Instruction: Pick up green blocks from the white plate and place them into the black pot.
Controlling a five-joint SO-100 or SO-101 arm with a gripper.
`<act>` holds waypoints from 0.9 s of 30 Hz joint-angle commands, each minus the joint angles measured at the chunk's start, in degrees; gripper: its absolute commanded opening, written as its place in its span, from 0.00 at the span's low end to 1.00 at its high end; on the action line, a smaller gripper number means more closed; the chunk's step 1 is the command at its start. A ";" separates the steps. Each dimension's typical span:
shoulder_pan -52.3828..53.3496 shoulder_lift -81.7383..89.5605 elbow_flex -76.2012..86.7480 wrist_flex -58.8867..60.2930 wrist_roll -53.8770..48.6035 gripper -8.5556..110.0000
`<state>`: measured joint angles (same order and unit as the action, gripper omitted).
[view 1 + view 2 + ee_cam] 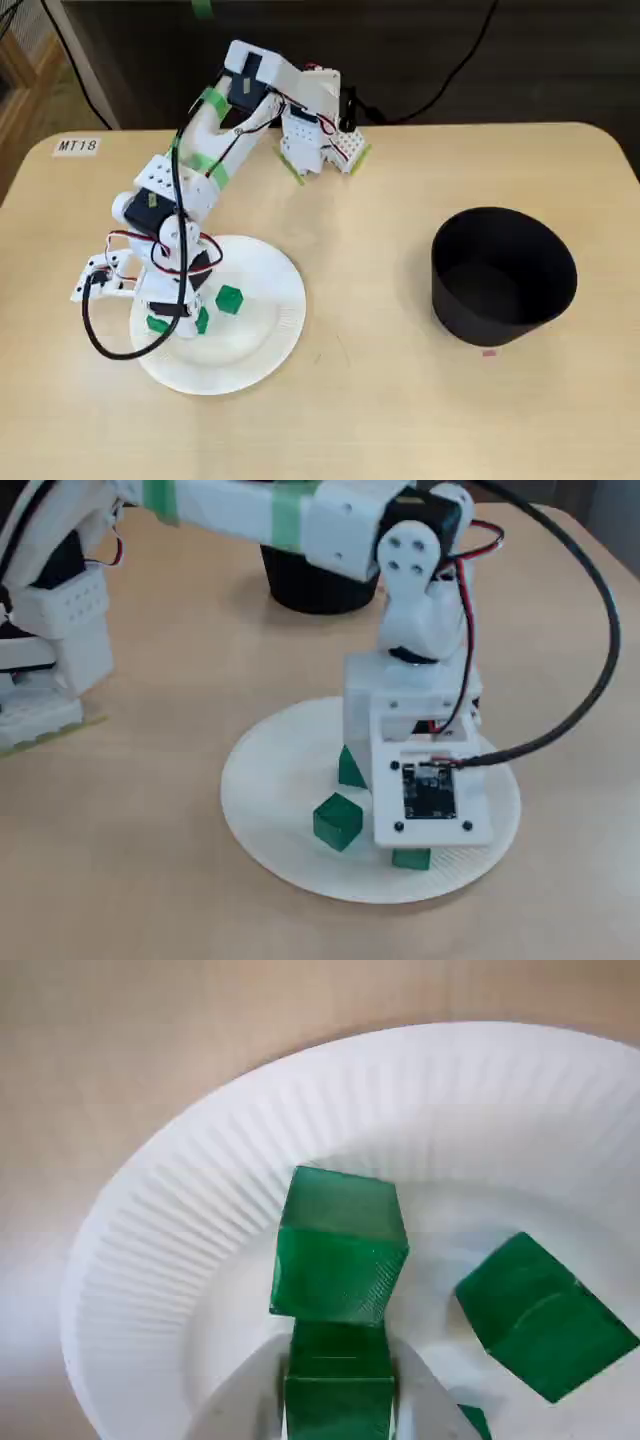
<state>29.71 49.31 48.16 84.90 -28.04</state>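
In the wrist view my gripper [338,1405] is down on the white plate [180,1250], shut on a green block [338,1375] held between its white fingers [235,1405]. A second green block [338,1245] lies just ahead, touching the held one. A third [545,1315] lies to the right. In a fixed view the arm bends down over the plate [265,345], with green blocks [229,299] beside the wrist. The black pot [503,275] stands far to the right. In the other fixed view the camera mount hides the fingers; a loose block [338,820] sits on the plate [260,810].
The arm's base [320,145] is clamped at the table's back edge. A black cable [110,345] loops off the wrist over the plate's left rim. A label [76,146] sits at the back left corner. Bare wooden tabletop lies between plate and pot [310,580].
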 commanded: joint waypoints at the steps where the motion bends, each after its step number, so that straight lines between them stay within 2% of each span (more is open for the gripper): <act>1: 0.35 1.76 -5.71 3.52 -0.44 0.05; 7: -1.32 14.94 -8.17 9.84 -0.18 0.05; 12: -8.09 35.42 2.72 9.93 1.49 0.05; 16: -22.68 50.89 18.28 5.62 6.50 0.05; 20: -42.10 66.62 41.92 -10.46 17.67 0.05; 23: -53.88 63.63 44.21 -13.62 20.83 0.05; 27: -62.84 61.61 48.96 -25.58 24.08 0.05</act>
<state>-27.86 111.01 95.54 66.27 -5.62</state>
